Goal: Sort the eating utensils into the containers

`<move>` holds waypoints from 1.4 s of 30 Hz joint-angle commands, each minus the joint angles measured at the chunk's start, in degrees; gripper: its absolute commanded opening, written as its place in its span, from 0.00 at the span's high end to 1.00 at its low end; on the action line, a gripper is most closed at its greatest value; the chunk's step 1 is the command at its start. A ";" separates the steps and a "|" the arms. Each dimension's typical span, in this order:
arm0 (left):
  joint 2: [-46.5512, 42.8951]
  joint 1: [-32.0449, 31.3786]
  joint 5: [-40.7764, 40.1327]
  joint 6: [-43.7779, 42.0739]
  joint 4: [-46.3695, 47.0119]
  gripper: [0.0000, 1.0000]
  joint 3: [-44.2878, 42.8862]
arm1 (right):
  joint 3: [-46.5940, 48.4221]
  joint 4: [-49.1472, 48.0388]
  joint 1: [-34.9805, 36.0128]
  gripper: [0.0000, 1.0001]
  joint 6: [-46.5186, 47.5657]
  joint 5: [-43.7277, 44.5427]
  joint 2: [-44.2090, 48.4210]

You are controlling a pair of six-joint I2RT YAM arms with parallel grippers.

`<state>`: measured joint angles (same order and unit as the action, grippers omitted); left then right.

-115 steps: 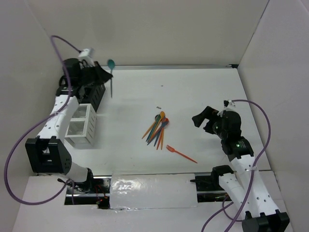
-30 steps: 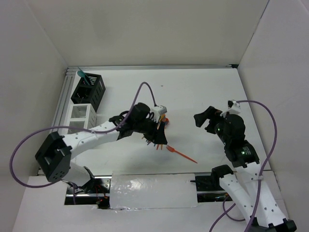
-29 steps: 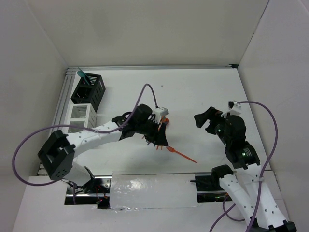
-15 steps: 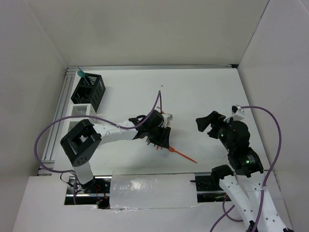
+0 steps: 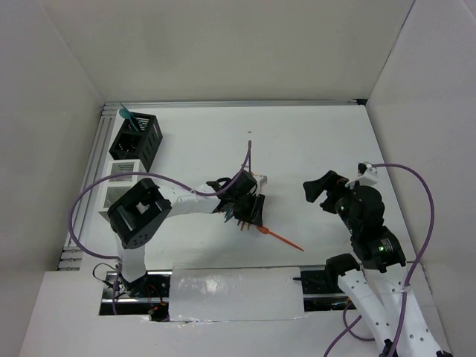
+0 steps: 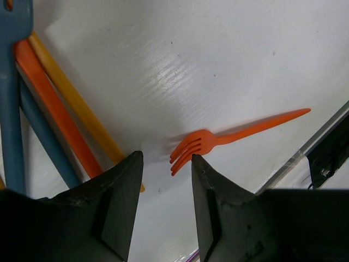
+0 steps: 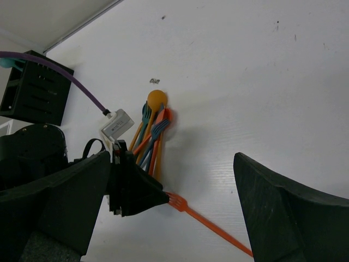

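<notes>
Over at ten o'clock on the white table (image 5: pixel 312 134), the black slotted plastic caddy (image 5: pixel 136 139) is already holding one teal plastic spoon (image 5: pixel 125 114), its bowl poking up out of the far corner. Just at its six o'clock, the white translucent slotted caddy (image 5: pixel 123 172) is sitting with nothing in it that I can make out.

Toward the middle, the left gripper (image 6: pixel 165 164) is hovering low at the near end of the bundle of thin plastic spoons and forks (image 7: pixel 152 131) in orange, yellow, teal and dark blue. Its jaws are standing partway apart with an orange fork's tines showing between them, but it is gripping nothing. A yellow handle is ending just beside one fingertip.

At four o'clock from the bundle, the lone orange plastic fork (image 6: pixel 234 131) is lying flat, tines pointing back at the gripper.

Further toward three o'clock, the right gripper (image 5: pixel 321 187) is hanging above the table, spread wide and carrying nothing.

By my reckoning the sorting is barely begun: one piece is put away, while the whole bundle and the stray fork are waiting.
</notes>
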<state>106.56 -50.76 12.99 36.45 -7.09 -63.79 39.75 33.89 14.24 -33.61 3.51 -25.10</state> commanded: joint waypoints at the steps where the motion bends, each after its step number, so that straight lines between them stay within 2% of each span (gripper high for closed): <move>1: 1.63 0.23 1.24 1.26 2.26 0.48 -1.77 | -0.28 0.39 0.44 0.00 -0.15 1.06 -1.00; 9: 3.74 0.23 0.71 2.93 0.76 0.65 -2.13 | -0.28 0.39 0.35 0.00 -0.32 2.20 -0.65; 12: 4.26 -0.21 0.54 3.28 0.41 0.77 -2.21 | -0.28 0.39 0.44 0.00 -0.23 2.20 -0.91; 13: 4.44 -0.21 0.54 3.37 -0.11 0.87 -2.22 | -0.28 0.39 0.44 0.00 -0.06 2.20 -0.83; 17: 3.40 -0.21 0.28 2.32 0.06 0.97 -2.04 | -0.28 0.39 0.35 0.00 -0.23 2.73 -1.26; 19: 2.25 0.31 0.45 0.92 0.32 1.00 -2.21 | -0.28 0.39 0.18 0.00 -0.14 2.73 -1.35; 25: -6.62 3.30 1.95 -4.36 0.07 1.00 -4.85 | 0.24 -0.75 0.26 0.00 0.29 2.73 -3.20; 31: -18.22 17.43 2.21 -18.76 -5.82 1.00 -13.37 | 3.58 -3.12 0.35 0.00 -2.08 3.35 -6.97; 32: -21.28 23.89 5.95 -27.83 -7.13 1.00 -15.55 | 4.89 -4.00 0.35 0.00 -2.17 2.83 -9.76; 33: -22.53 23.96 5.99 -27.92 -7.15 1.00 -16.79 | 5.42 -4.01 0.35 0.00 -2.17 2.82 -9.79; 34: -23.85 27.09 7.73 -30.97 -7.93 1.00 -17.76 | 5.95 -4.88 0.35 0.00 -2.17 2.82 -10.75; 35: -24.82 35.12 12.71 -39.00 -8.63 1.00 -18.73 | 6.48 -6.02 0.35 0.00 -2.08 2.82 -12.58; 36: -25.78 34.16 15.54 -42.39 -8.64 1.00 -19.17 | 7.35 -6.72 0.35 0.00 -1.99 2.82 -14.34; 38: -28.07 43.51 20.47 -47.50 -8.99 1.00 -21.19 | 8.32 -8.22 0.18 0.00 -1.03 3.43 -14.79; 39: -28.51 50.60 21.10 -51.09 -9.60 1.00 -21.98 | 8.85 -9.44 0.26 0.00 -0.68 3.96 -17.24; 40: -29.30 53.28 21.37 -52.43 -9.43 1.00 -22.95 | 9.90 -9.98 0.26 0.00 0.20 5.09 -17.17; 41: -29.74 52.88 19.89 -53.66 -8.82 1.00 -23.05 | 10.43 -10.50 0.26 0.00 0.73 5.98 -17.61; 42: -29.66 56.09 18.75 -56.20 -8.82 1.00 -23.13 | 10.96 -11.03 0.35 0.00 0.99 7.03 -19.44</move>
<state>77.36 2.20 27.59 -7.07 -14.06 -86.13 46.65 28.51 14.26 -34.35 6.98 -43.07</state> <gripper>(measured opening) 0.107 0.998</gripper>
